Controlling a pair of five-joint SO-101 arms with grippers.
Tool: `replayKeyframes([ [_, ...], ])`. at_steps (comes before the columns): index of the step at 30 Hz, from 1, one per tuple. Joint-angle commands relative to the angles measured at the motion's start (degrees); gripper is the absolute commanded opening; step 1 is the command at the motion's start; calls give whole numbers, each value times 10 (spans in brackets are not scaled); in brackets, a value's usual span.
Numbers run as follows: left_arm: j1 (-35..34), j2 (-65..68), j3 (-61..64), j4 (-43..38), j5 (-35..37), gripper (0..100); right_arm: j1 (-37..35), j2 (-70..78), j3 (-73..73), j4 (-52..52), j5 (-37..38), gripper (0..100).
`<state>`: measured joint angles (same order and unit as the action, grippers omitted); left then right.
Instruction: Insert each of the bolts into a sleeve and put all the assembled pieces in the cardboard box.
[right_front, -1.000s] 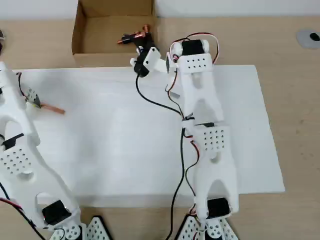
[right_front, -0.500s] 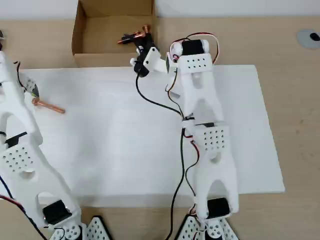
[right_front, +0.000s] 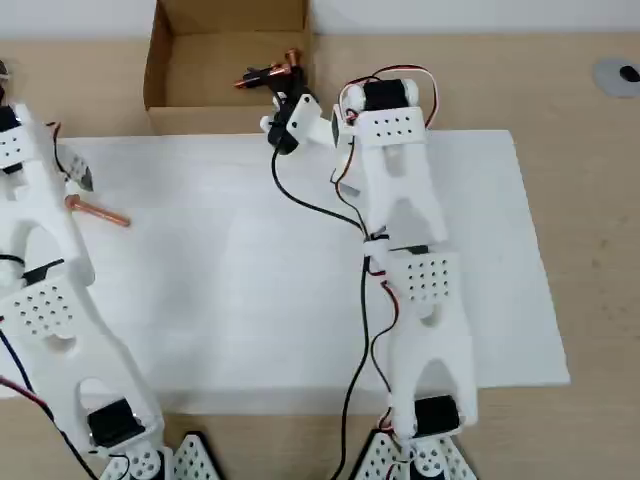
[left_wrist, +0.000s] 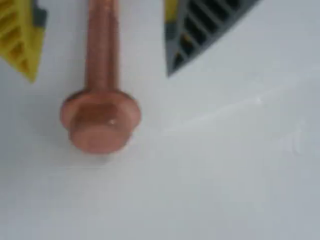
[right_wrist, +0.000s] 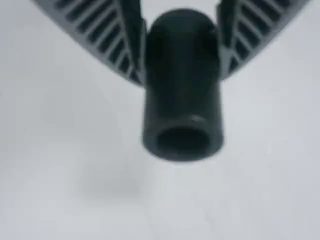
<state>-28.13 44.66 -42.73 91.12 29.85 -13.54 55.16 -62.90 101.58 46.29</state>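
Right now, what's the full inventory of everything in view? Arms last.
table: 1, light wood, under everything
white mat: 1, white, on the table
cardboard box: 1, brown, far side of the table
assembled pieces: at least 1, copper and black, inside the cardboard box; exact count unclear
bolt: 1, copper, lying on the white mat
sleeve: 1, black, gripped above the white mat
disc: 1, grey, far table corner
left gripper: 1, open, straddling the bolt
right gripper: 1, shut on the sleeve
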Motion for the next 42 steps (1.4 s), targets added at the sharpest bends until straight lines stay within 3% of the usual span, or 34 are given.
replayKeyframes([
  [1, 2, 2, -11, -6, -5, 189, -5, -34, -6, 9, -4, 11],
  [19, 0, 61, -77, -2, -4, 184, -6, -34, -6, 9, -4, 11],
  [33, 3, 58, -90, -1, -38, 16, -6, -34, -7, 9, -4, 11],
  [38, 4, 58, -91, 0, -37, 10, -6, -34, -7, 9, -4, 11],
  [42, 4, 58, -148, 57, -45, 10, -6, -34, -7, 9, -5, 11],
])
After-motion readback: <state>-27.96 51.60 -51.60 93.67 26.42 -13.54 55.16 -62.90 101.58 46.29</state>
